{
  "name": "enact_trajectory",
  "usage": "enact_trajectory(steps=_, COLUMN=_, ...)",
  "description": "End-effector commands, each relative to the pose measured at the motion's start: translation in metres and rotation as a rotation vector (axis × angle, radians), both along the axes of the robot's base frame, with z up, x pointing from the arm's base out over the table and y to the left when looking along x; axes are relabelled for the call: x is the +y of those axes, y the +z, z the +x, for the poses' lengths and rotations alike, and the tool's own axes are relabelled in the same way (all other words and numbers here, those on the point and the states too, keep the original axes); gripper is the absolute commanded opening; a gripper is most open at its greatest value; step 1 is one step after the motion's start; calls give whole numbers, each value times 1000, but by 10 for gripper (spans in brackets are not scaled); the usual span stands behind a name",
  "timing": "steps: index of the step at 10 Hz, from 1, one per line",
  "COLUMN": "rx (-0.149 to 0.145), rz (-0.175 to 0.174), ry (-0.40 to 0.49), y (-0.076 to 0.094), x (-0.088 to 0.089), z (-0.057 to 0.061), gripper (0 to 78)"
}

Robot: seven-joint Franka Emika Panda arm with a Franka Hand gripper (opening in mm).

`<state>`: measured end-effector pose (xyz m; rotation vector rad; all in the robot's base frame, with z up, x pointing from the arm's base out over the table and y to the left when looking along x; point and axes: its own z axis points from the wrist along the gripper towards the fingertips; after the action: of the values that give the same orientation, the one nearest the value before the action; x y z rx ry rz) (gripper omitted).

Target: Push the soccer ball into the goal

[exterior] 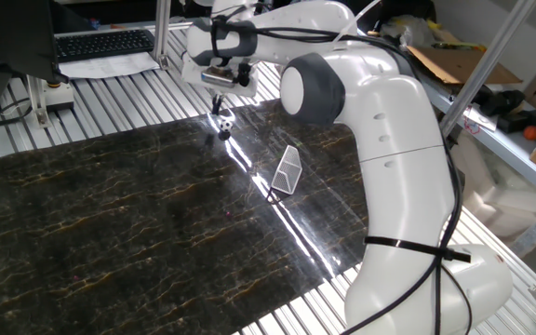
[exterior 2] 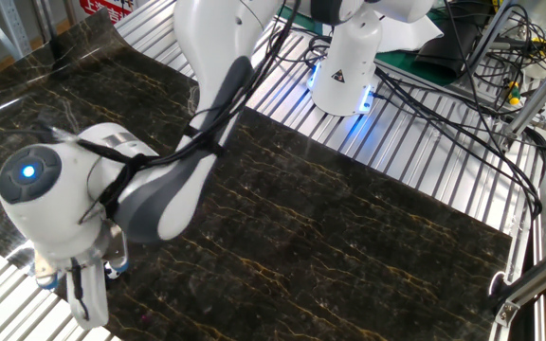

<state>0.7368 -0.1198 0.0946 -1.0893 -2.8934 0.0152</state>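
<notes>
We note the soccer ball (exterior: 222, 122) near the far edge of the dark marble mat (exterior: 110, 214), where the mat meets the slatted metal table (exterior: 110, 102). The goal (exterior: 288, 171) lies well apart from it, further along the bright glare streak, near the arm's white column. The gripper (exterior: 220, 87) hangs just above the ball, slightly to the far side. Its fingers are closed; they are dark and small in this view, and the other fixed view shows only the wrist housing (exterior 2: 55, 227) from behind, hiding ball and goal alike.

Our judgement: the step in hand is setting up behind the ball for 1 push.

To do it well:
- Bring the fingertips down on the side of the ball opposite the goal, on the ball-to-goal line.
- Keep low enough to meet the ball at mid-height, so it does not slip underneath.
- Push slowly; such a tiny ball will roll freely on polished stone.
- The goal's mouth direction is unclear here, so check the angle first.
</notes>
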Motion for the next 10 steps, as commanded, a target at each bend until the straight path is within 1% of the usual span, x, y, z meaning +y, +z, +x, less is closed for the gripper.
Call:
enact_trajectory(steps=1, rx=8, rz=-142, ry=112, y=-11, x=0, z=-1, gripper=12)
enact_trajectory(steps=2, rx=-2, rz=-132, ry=115, y=-12, x=-1, z=-1, gripper=12)
enact_trajectory(steps=3, rx=-15, rz=-154, ry=132, y=-13, x=-4, z=-1, gripper=12)
enact_trajectory(steps=4, rx=-34, rz=-156, ry=145, y=-14, x=-8, z=-1, gripper=12)
enact_trajectory(steps=5, rx=-40, rz=-158, ry=159, y=-13, x=-13, z=-1, gripper=12)
enact_trajectory(steps=6, rx=-41, rz=-169, ry=171, y=-12, x=-17, z=-2, gripper=12)
enact_trajectory(steps=7, rx=-49, rz=-206, ry=184, y=-14, x=-20, z=-4, gripper=12)
enact_trajectory(steps=8, rx=-55, rz=-217, ry=189, y=-16, x=-20, z=-5, gripper=12)
enact_trajectory(steps=9, rx=-60, rz=-219, ry=191, y=-19, x=-20, z=-8, gripper=12)
enact_trajectory(steps=10, rx=-50, rz=-220, ry=194, y=-20, x=-19, z=-11, gripper=12)
